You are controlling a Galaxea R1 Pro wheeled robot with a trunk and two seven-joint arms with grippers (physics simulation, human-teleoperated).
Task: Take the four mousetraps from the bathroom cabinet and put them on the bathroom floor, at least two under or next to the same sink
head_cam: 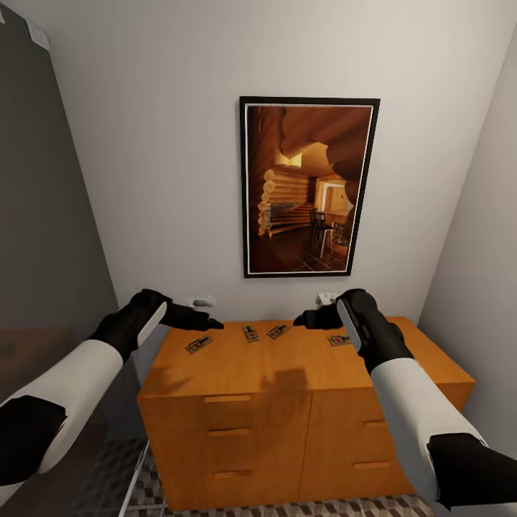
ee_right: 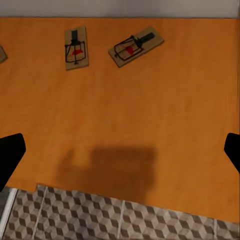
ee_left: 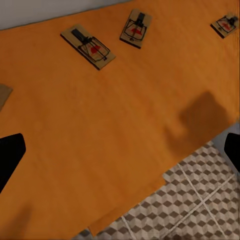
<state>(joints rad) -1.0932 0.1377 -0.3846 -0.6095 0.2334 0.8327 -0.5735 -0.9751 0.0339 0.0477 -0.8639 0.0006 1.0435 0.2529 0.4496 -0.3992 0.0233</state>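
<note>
Left end effector [head_cam: 205, 321]: held above the left part of the cabinet top, black fingers [ee_left: 10, 157] spread wide apart, holding nothing and touching nothing.
Right end effector [head_cam: 310, 319]: held above the right part of the cabinet top, fingers [ee_right: 10, 155] also wide apart, empty, clear of the wood.
Cabinet [head_cam: 287, 402]: orange-brown, low and wide, drawer fronts with slim bar handles, standing against a white wall.
Mousetraps: four lie flat on the cabinet top in a loose row near the wall. One [head_cam: 198, 345] lies just under the left end effector, two [head_cam: 250, 333] [head_cam: 278, 331] sit close together in the middle, and the fourth [head_cam: 339, 339] lies beside the right arm.
Floor [head_cam: 287, 508]: cube-patterned tiles, seen in front of the cabinet.
Picture [head_cam: 309, 187]: dark-framed, showing a log interior, hanging on the wall above the cabinet.
</note>
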